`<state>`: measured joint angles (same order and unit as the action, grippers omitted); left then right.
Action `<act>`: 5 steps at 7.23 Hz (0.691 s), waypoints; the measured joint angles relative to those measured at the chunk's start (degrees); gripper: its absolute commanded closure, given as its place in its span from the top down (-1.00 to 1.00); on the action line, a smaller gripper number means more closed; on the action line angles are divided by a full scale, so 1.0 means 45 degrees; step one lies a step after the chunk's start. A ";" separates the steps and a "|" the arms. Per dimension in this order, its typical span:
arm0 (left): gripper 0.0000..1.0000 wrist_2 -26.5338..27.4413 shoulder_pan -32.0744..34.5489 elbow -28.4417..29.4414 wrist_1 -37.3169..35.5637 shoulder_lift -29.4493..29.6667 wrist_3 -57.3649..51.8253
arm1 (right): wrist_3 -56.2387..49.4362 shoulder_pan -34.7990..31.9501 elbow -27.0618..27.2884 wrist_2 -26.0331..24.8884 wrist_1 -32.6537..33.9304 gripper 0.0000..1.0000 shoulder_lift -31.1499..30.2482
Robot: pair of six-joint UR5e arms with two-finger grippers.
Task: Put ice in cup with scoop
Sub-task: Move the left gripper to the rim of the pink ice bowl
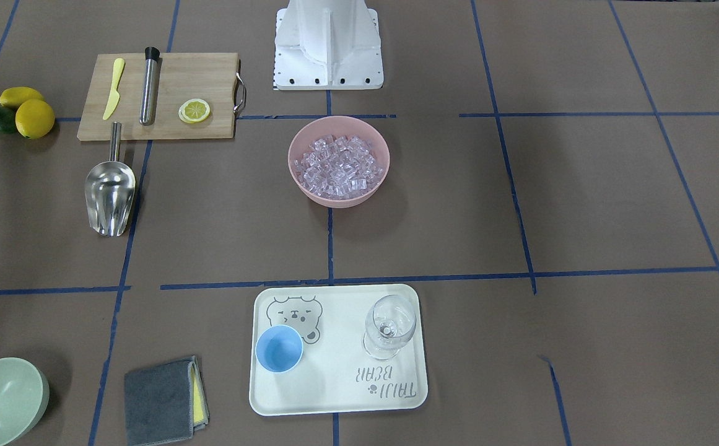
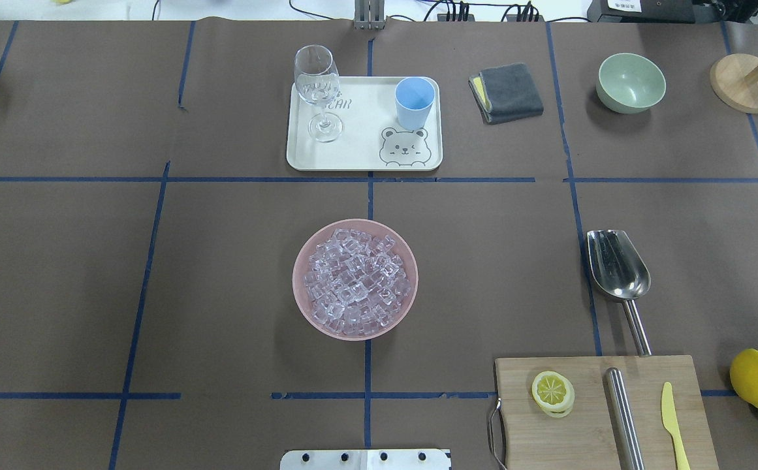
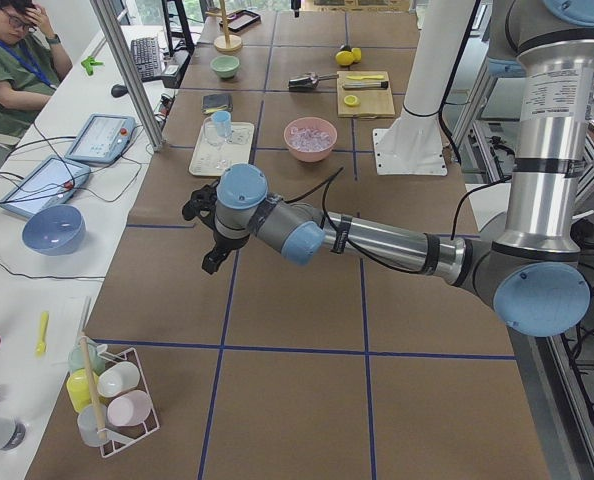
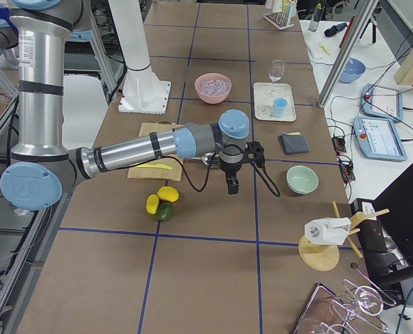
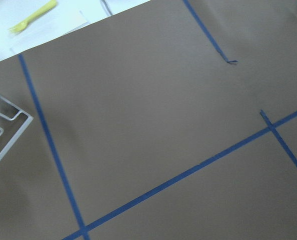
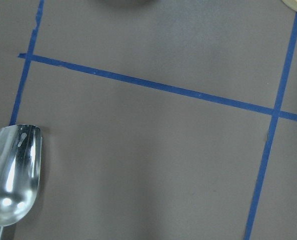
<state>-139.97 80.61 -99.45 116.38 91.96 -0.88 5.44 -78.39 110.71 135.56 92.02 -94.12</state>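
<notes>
The ice fills a pink bowl at the table's middle; it also shows in the overhead view. The light-blue cup stands upright on a white tray, next to a wine glass. The steel scoop lies flat on the table, its handle toward the cutting board; its bowl shows in the right wrist view. My right gripper hangs above the table near the scoop. My left gripper hangs far off to the left. Both are open.
A wooden cutting board holds a lemon slice, a steel cylinder and a yellow knife. Lemons lie beside it. A green bowl, a grey cloth and a wooden stand sit at the far right.
</notes>
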 measured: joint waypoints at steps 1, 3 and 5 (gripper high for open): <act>1.00 -0.0022 -0.1161 0.0006 0.0841 0.0097 0.0025 | 0.0092 0.0126 0.0129 0.0012 -0.0003 1.00 0.0065; 1.00 0.0297 -0.3083 0.0045 0.2780 0.0294 0.0025 | 0.0223 0.0554 0.0351 -0.0024 -0.0015 1.00 0.0179; 1.00 0.2466 -0.5687 0.0096 0.4115 0.0861 -0.0081 | 0.0554 0.0735 0.0461 -0.0044 -0.0018 1.00 0.0400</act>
<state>-128.87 55.02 -99.02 134.89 95.83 -1.24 7.93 -75.09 112.79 135.37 91.93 -92.32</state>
